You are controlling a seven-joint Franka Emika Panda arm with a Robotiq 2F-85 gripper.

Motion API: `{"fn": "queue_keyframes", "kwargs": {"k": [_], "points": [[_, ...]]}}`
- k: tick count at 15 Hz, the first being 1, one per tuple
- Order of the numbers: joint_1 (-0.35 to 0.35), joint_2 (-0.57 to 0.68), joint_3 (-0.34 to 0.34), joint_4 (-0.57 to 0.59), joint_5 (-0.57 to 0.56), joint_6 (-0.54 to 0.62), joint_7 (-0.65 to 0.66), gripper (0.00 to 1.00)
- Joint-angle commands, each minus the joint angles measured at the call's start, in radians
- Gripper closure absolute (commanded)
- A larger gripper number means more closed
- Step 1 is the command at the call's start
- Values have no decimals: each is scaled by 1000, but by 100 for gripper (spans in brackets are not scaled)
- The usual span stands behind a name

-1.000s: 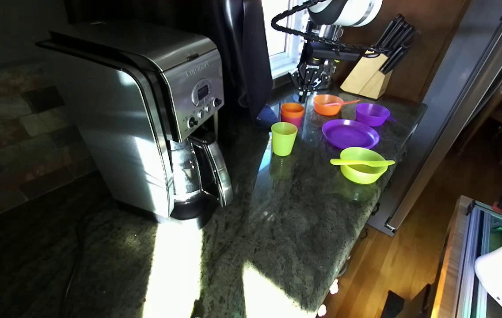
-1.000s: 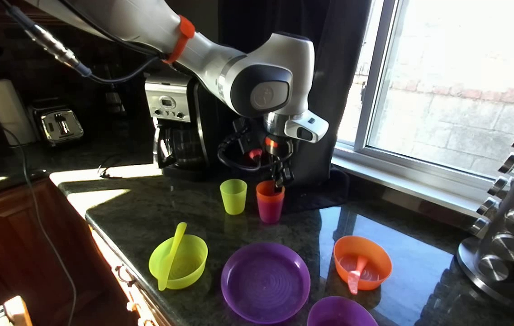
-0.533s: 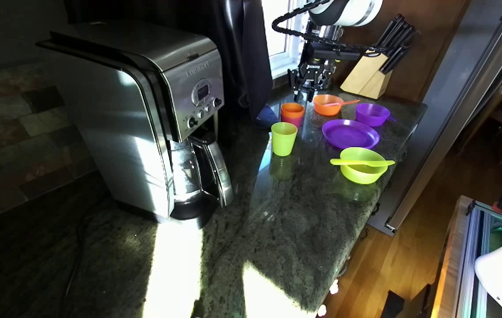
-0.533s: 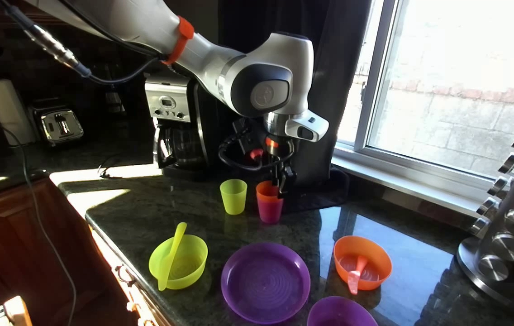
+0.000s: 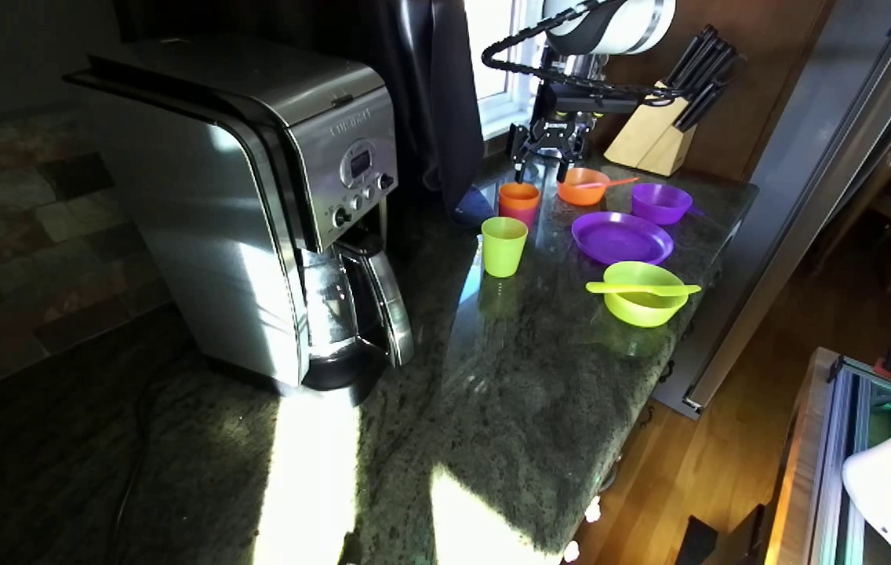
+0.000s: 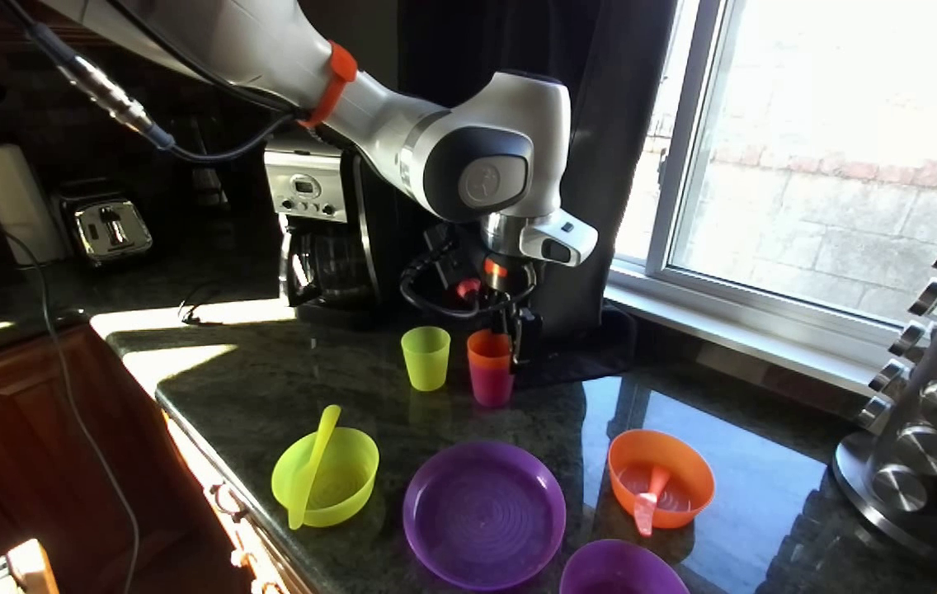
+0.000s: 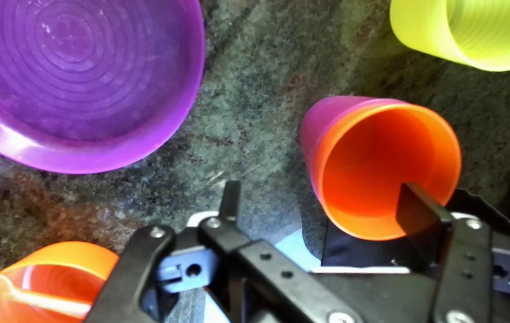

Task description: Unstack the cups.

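An orange cup (image 6: 487, 345) sits nested inside a pink cup (image 6: 492, 388), upright on the dark counter. Beside this stack stands a lime green cup (image 5: 503, 249), seen in both exterior views and cut off by the wrist view's top corner. My gripper (image 7: 323, 195) is open with nothing held. In the wrist view its right finger (image 7: 421, 211) overlaps the orange rim, while the left finger (image 7: 230, 199) is over bare counter. Whether that right fingertip is above the cup or inside it, I cannot tell. An exterior view puts the gripper (image 5: 541, 173) just behind the stack.
A purple plate (image 6: 485, 511), an orange bowl (image 6: 687, 462) with a spoon, a purple bowl (image 5: 659, 205) and a lime green bowl (image 5: 641, 312) with a knife lie around the cups. The coffee maker (image 5: 202, 212), dark curtain (image 5: 434, 94) and knife block (image 5: 653, 133) stand around them.
From shut, the fingers have spread wide apart. Over the last half second the arm has come down slightly. The cups stand where they were.
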Motion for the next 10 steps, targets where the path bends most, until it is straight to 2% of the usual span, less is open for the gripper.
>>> {"fn": "queue_keyframes", "kwargs": {"k": [1,8,10], "points": [[8,8,-3,-12,-15,15,7,42],[10,15,-4,-9,-16,13,6,97],[10,14,-4,-8,-17,12,7,100]]}}
